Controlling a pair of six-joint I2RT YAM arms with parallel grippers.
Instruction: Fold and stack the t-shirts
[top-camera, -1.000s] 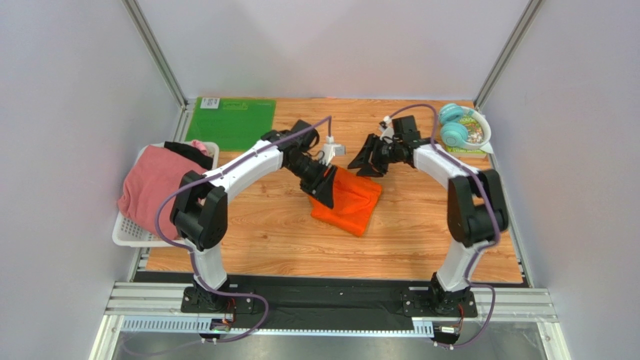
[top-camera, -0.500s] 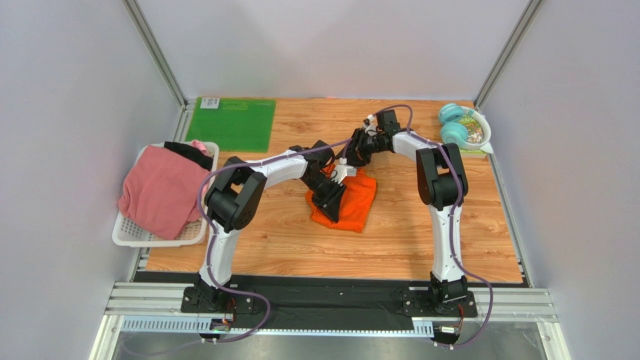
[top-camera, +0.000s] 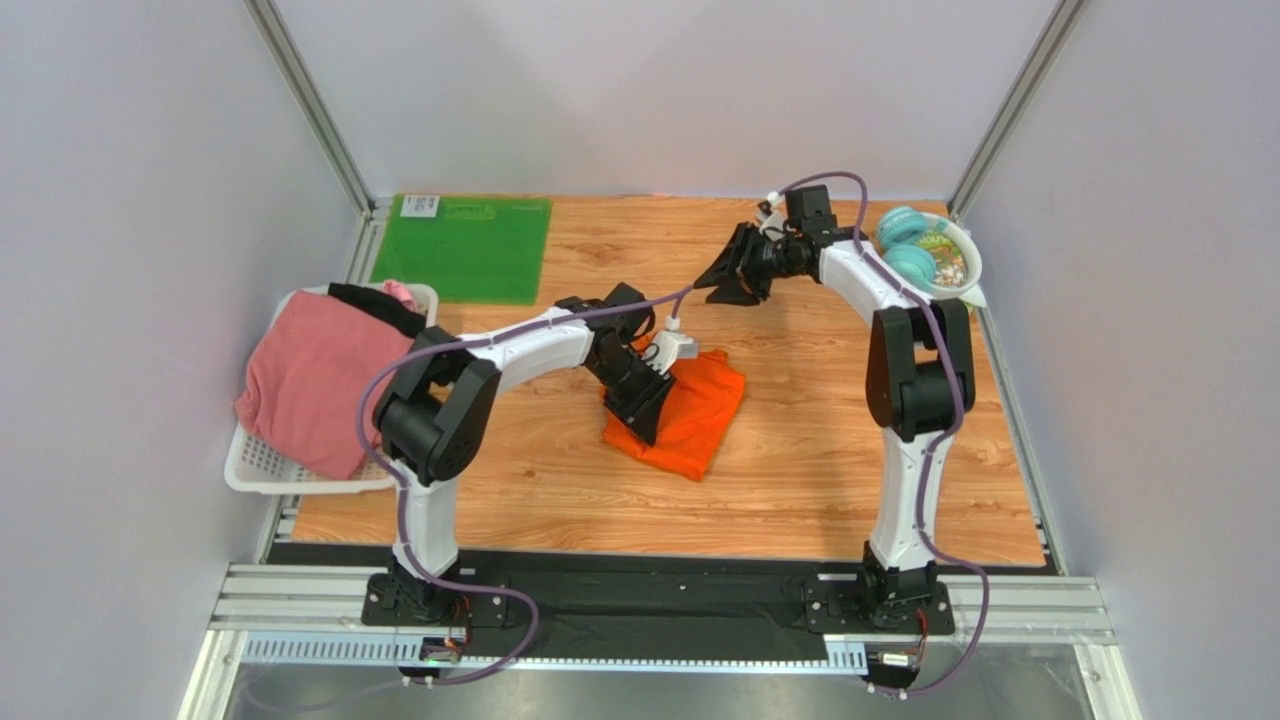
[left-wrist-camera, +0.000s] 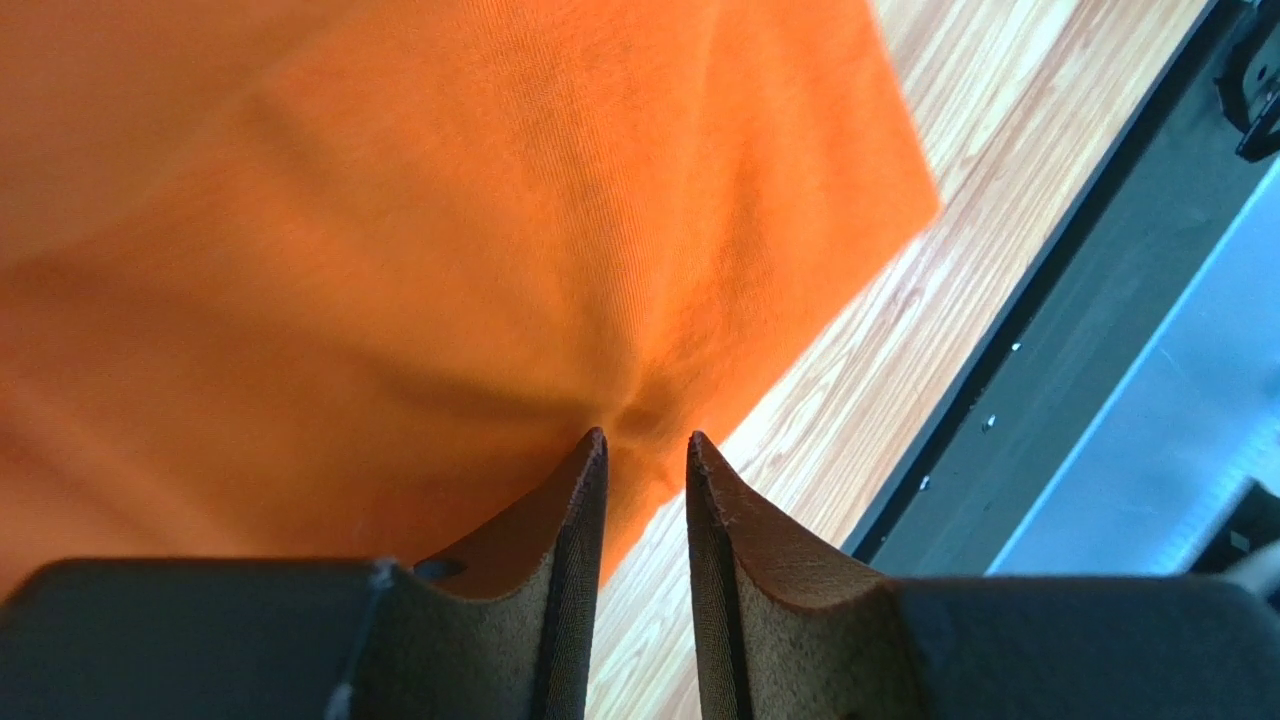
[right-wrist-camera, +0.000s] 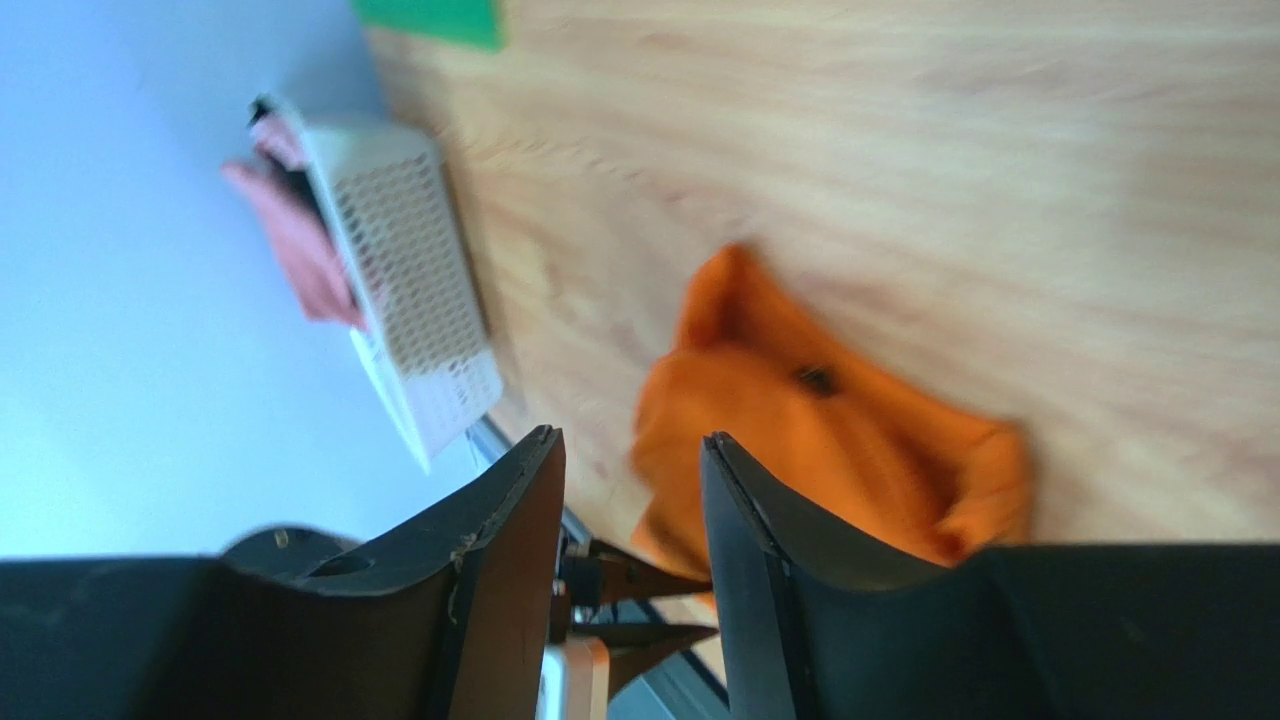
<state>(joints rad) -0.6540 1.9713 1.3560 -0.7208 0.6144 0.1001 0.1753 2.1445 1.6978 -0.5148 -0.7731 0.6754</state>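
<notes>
The orange t-shirt (top-camera: 688, 423) lies in a folded bundle in the middle of the wooden table. My left gripper (top-camera: 643, 402) is down on its left part. In the left wrist view the cloth (left-wrist-camera: 451, 225) puckers right at my left gripper (left-wrist-camera: 643, 438), whose tips stand a little apart near the shirt's edge. My right gripper (top-camera: 712, 288) hangs above the table behind the shirt, open and holding nothing (right-wrist-camera: 631, 435); the orange t-shirt (right-wrist-camera: 812, 435) shows beyond it. A pink t-shirt (top-camera: 316, 375) and a black t-shirt (top-camera: 376, 308) lie in the white basket (top-camera: 248, 465).
A flat green mat (top-camera: 458, 248) lies at the back left. Teal headphones (top-camera: 906, 248) and a white bowl (top-camera: 965, 270) sit at the back right corner. The basket (right-wrist-camera: 406, 270) overhangs the table's left edge. Grey walls close in three sides.
My left gripper narrowed and came down onto the cloth, the shirt bunching with it. My right gripper shifted a little farther back, behind the shirt.
</notes>
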